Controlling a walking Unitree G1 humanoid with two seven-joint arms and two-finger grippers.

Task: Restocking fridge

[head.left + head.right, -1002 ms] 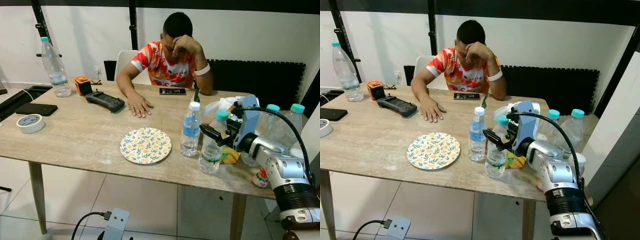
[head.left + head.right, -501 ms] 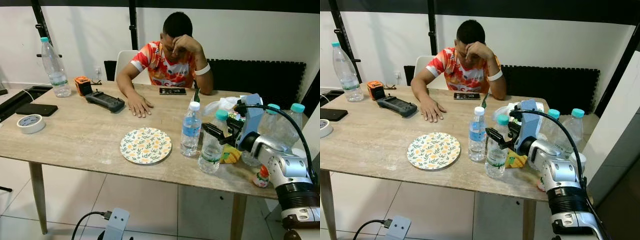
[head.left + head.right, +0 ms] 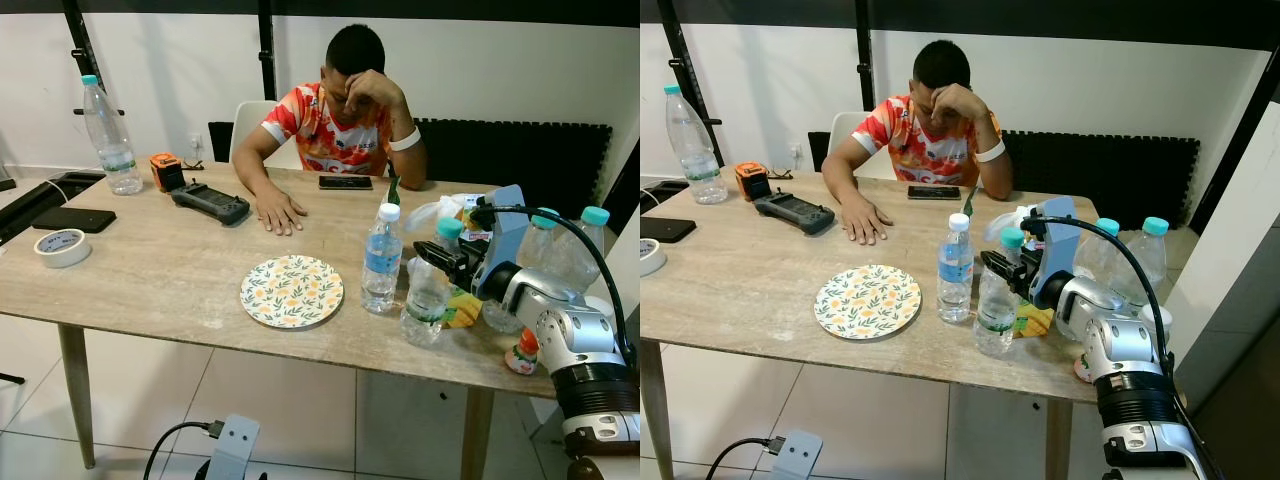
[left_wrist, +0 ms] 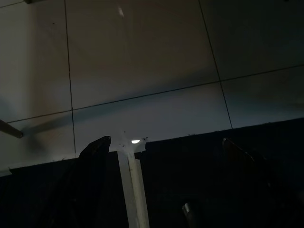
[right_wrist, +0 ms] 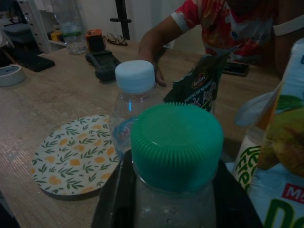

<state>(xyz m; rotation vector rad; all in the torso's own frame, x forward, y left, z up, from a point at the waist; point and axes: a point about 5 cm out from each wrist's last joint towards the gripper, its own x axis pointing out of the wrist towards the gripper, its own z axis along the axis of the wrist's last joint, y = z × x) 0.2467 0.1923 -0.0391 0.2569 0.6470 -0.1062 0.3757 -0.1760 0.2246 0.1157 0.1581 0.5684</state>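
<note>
My right gripper (image 3: 437, 262) has drawn back a little toward my arm since a second ago: then its black fingers were already at the green-capped bottle (image 3: 428, 285), and now they sit either side of its neck just under the cap, the wrist view showing one finger (image 5: 114, 199) on each flank of the bottle with the green cap between them. Whether they are already pressing the plastic or only bracketing it I cannot tell. The bottle stands upright near the front edge of the wooden table (image 3: 150, 270), just beside the white-capped bottle (image 3: 381, 260) and to the right of the floral plate (image 3: 291, 291); it appears slightly nearer my arm than before. Behind my arm stand two more green-capped bottles (image 3: 570, 255) and some packets. The person (image 3: 335, 115) across the table sits as before, one hand flat on the wood. My left gripper (image 4: 166, 156) hangs idle over the dim tiled floor, fingers apart.
</note>
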